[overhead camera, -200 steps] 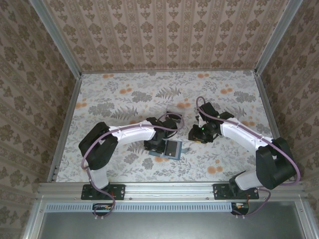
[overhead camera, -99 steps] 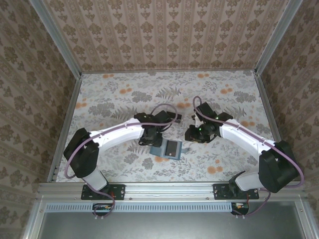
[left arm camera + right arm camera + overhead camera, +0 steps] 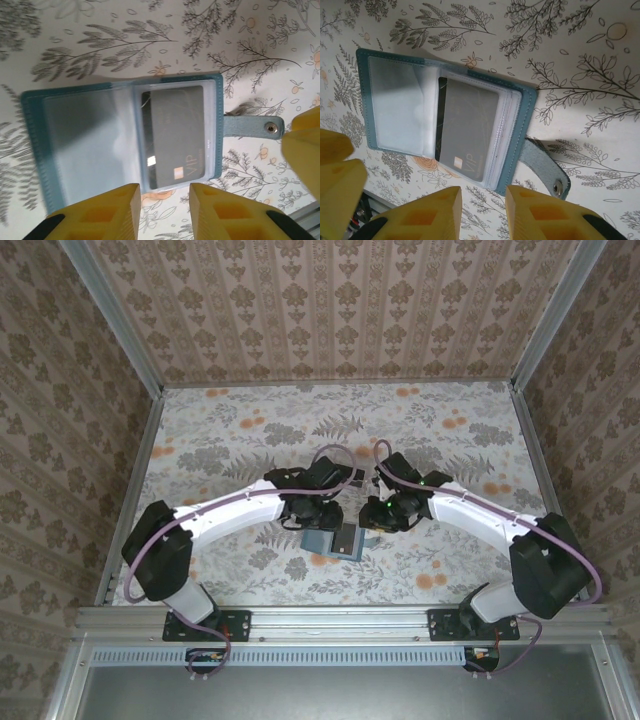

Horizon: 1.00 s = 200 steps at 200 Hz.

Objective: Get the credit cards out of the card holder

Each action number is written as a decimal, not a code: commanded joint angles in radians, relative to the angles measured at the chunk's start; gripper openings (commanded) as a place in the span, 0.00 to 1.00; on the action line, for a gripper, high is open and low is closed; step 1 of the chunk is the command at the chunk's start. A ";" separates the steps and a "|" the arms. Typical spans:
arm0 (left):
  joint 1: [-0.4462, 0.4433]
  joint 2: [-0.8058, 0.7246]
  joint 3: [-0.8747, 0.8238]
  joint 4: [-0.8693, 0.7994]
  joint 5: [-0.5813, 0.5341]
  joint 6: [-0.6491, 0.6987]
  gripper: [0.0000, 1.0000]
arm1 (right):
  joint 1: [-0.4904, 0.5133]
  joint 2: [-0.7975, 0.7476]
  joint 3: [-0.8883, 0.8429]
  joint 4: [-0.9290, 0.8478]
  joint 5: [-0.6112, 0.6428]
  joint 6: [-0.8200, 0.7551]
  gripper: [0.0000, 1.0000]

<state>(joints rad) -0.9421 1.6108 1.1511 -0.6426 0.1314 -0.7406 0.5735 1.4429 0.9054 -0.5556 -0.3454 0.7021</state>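
The teal card holder point(image 3: 32, 130) lies open and flat on the floral table, its strap tab point(image 3: 252, 127) pointing right. A dark grey credit card point(image 3: 175, 132) marked VIP sits in the right clear sleeve; the left sleeve looks blank. My left gripper point(image 3: 165, 215) hovers open just off the holder's far edge, nothing between its fingers. The right wrist view shows the same card holder point(image 3: 527, 130), credit card point(image 3: 470, 132) and tab point(image 3: 545, 167). My right gripper point(image 3: 483, 215) is open too, beside the holder's tab-side corner. From above, both grippers point(image 3: 312, 512) point(image 3: 375, 516) flank the card holder point(image 3: 322, 542).
The table point(image 3: 230, 440) is floral-patterned, with patterned walls on three sides and a metal rail point(image 3: 330, 618) along the near edge. The right gripper's yellow finger point(image 3: 302, 150) shows at the left wrist view's edge, close to the tab.
The left arm has stretched out and its gripper risen and shifted right to the holder's far edge, its jaws narrowing a little. The right gripper has moved left, closer to the holder. The holder has barely moved.
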 commanded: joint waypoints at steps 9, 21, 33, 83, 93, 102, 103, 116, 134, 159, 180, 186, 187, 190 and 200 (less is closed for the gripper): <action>0.037 0.045 -0.049 0.081 0.085 -0.013 0.31 | 0.025 0.038 -0.040 0.091 -0.049 0.065 0.29; 0.057 0.046 -0.078 0.119 0.112 -0.017 0.31 | 0.036 0.054 -0.049 0.121 -0.062 0.082 0.29; 0.073 0.051 -0.104 0.151 0.134 -0.021 0.31 | 0.045 0.076 -0.052 0.139 -0.072 0.088 0.29; 0.089 0.089 -0.144 0.170 0.165 -0.009 0.31 | 0.048 0.139 -0.050 0.141 -0.035 0.071 0.29; 0.090 0.095 -0.151 0.172 0.168 -0.008 0.31 | 0.048 0.151 -0.048 0.133 -0.022 0.065 0.29; 0.090 0.099 -0.159 0.177 0.171 -0.012 0.31 | 0.048 0.160 -0.047 0.126 -0.012 0.056 0.29; 0.090 0.099 -0.160 0.178 0.171 -0.012 0.31 | 0.048 0.161 -0.046 0.124 -0.011 0.056 0.29; 0.090 0.101 -0.170 0.188 0.184 -0.012 0.31 | 0.046 0.170 -0.044 0.112 0.004 0.046 0.29; 0.088 0.105 -0.173 0.189 0.198 -0.011 0.31 | 0.042 0.181 -0.045 0.097 0.027 0.033 0.29; 0.074 0.103 -0.177 0.190 0.201 -0.020 0.31 | 0.028 0.195 -0.049 0.084 0.054 0.014 0.29; 0.059 0.098 -0.188 0.215 0.212 -0.045 0.32 | 0.016 0.203 -0.050 0.070 0.076 -0.003 0.29; 0.054 0.097 -0.189 0.224 0.215 -0.051 0.32 | 0.012 0.206 -0.049 0.066 0.083 -0.009 0.29; 0.053 0.097 -0.191 0.226 0.216 -0.052 0.32 | 0.011 0.206 -0.048 0.065 0.085 -0.010 0.29; 0.051 0.097 -0.191 0.231 0.217 -0.055 0.32 | 0.010 0.206 -0.048 0.063 0.088 -0.011 0.29; 0.046 0.095 -0.194 0.240 0.218 -0.064 0.32 | 0.003 0.210 -0.042 0.050 0.101 -0.021 0.29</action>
<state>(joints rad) -0.8783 1.7069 0.9752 -0.4328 0.3229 -0.7673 0.5926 1.6375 0.8619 -0.4492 -0.3054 0.7197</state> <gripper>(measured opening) 0.316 0.291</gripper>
